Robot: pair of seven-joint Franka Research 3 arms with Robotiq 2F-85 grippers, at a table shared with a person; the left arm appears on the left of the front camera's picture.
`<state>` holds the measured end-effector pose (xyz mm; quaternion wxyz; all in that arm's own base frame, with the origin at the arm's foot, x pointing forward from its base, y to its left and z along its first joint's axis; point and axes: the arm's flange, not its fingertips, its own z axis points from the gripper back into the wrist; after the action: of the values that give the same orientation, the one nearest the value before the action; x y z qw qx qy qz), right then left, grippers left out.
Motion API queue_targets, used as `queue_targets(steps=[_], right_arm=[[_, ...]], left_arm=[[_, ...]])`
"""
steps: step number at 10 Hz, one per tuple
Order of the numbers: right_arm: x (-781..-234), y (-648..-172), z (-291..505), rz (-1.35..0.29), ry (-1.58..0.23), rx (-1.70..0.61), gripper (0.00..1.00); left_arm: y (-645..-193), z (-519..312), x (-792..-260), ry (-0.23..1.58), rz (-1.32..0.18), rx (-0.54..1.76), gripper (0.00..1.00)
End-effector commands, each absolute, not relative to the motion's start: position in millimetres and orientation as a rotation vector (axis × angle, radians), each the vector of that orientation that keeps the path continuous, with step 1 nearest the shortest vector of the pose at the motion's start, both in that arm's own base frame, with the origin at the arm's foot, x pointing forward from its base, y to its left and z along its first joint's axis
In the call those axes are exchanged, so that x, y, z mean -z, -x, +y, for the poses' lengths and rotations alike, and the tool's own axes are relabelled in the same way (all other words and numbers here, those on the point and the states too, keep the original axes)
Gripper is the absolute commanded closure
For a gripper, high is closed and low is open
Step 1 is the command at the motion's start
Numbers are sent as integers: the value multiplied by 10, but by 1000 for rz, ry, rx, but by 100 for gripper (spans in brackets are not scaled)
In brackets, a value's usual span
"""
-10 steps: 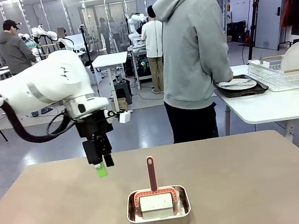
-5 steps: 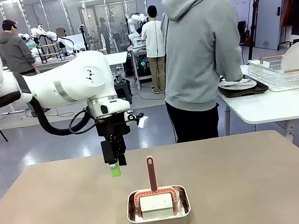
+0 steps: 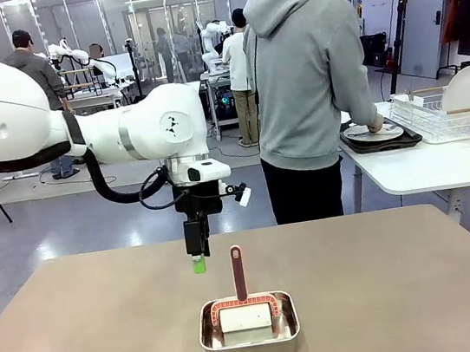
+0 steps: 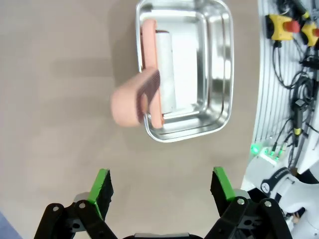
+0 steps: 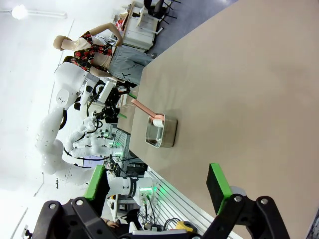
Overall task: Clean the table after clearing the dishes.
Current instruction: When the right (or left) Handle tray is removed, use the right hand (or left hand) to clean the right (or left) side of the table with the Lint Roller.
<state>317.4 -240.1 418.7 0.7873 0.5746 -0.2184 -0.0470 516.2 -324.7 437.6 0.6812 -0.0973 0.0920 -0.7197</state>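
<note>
1. The left gripper (image 3: 197,256) hangs pointing straight down, just beside the brush (image 3: 238,273) on its left. Its pads (image 4: 102,186) are wide apart and hold nothing.
2. In the left wrist view the handle (image 4: 128,103) points up at the camera. It sits ahead of the gap and nearer one pad than the other, so the gripper is not yet lined up.
3. The step in hand looks like taking the brush. Centre the gap on the handle first, then come down and close on the upper part, well above the head.
4. The brush head with its white roller sits inside the pan (image 3: 250,338). Lift straight up so the head clears the rim, since a slanted pull would likely drag the light pan.
5. The table (image 3: 426,289) is otherwise bare and ready for wiping.
6. The right gripper (image 5: 155,184) hovers well away from the pan, fingers spread and empty. It is best kept out of the way.
7. The dishes (image 3: 374,132) lie on a tray on the white side table (image 3: 427,168), under a person's hand (image 3: 376,125).
</note>
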Motion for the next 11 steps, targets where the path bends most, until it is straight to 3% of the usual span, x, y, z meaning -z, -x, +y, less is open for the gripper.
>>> queue_targets(steps=[1, 11], right_arm=[[-4209, -3162, -2403, -480, -1231, 101, 0], [-4209, -3162, -2403, -480, -1231, 101, 0]], left_arm=[[-5261, -3421, -4392, 224, 237, 1594, 0], [-5335, -3898, -4171, 272, 269, 1650, 0]])
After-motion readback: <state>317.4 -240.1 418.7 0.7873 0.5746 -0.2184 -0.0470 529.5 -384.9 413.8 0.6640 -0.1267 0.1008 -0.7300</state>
